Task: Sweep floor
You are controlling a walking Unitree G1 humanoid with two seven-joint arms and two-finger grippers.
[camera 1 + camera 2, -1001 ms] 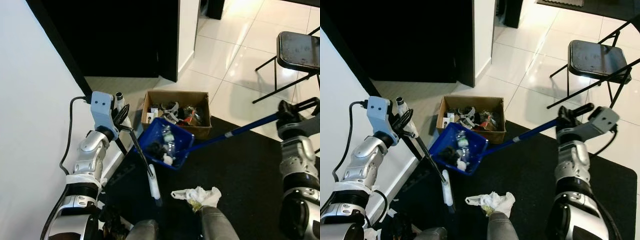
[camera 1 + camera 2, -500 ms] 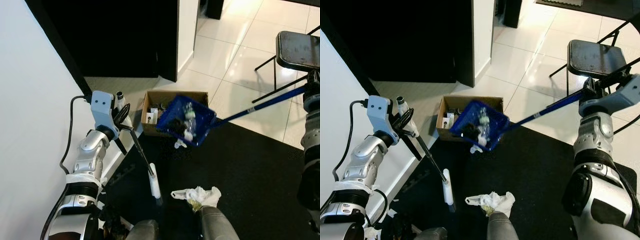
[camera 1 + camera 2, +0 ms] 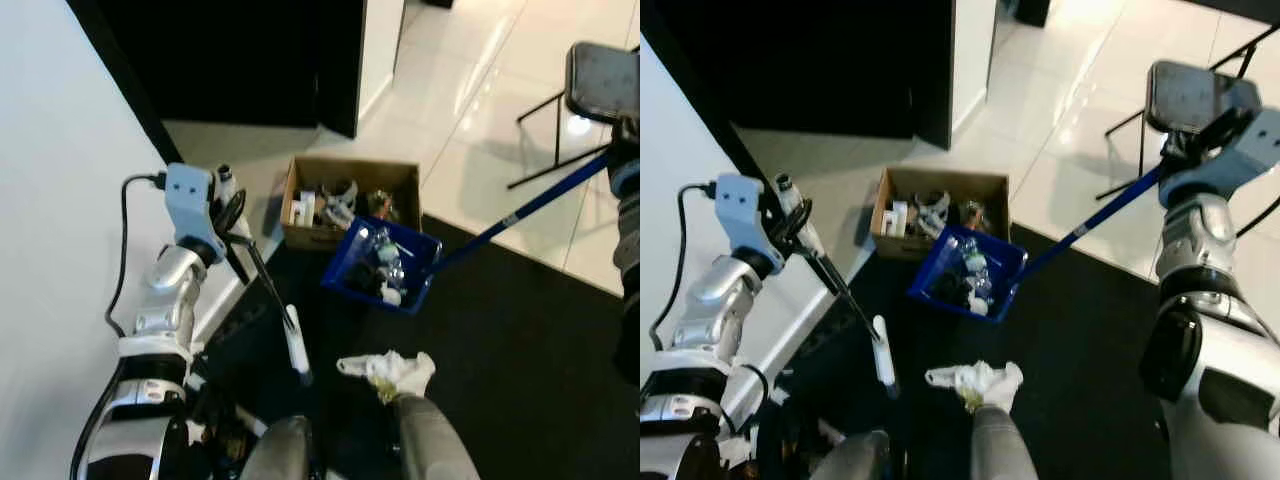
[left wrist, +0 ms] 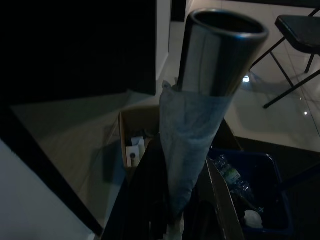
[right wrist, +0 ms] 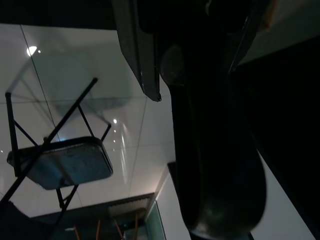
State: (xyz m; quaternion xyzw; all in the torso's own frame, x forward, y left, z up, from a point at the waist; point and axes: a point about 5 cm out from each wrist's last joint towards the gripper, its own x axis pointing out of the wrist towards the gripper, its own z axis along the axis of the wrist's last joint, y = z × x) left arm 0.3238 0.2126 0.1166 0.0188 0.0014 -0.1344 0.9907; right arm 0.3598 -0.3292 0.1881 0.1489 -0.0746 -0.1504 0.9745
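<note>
My left gripper [image 3: 232,212] is shut on the taped metal top of a broom handle [image 4: 200,115], close to the white wall. The black stick [image 3: 265,280] slants down to the white brush head [image 3: 296,345] on the black rug. A blue dustpan [image 3: 350,262] holding a plastic bottle and several bits of litter hangs at the front right corner of the cardboard box [image 3: 305,237]. Its long blue handle [image 3: 520,210] runs up to my right gripper [image 3: 1205,135], which is shut on its end. A crumpled white wad of trash [image 3: 385,368] lies on the rug by my knees.
The box holds mixed rubbish. The black rug [image 3: 520,350] covers the near floor, with glossy white tiles beyond. A black folding chair [image 3: 1190,95] stands at the far right. A white wall [image 3: 50,200] and a dark doorway [image 3: 230,60] lie to the left.
The dustpan moved from in front of the box to above it, then over to the box's front right corner, litter still inside. The camera shifted a little; the left arm and broom held still.
</note>
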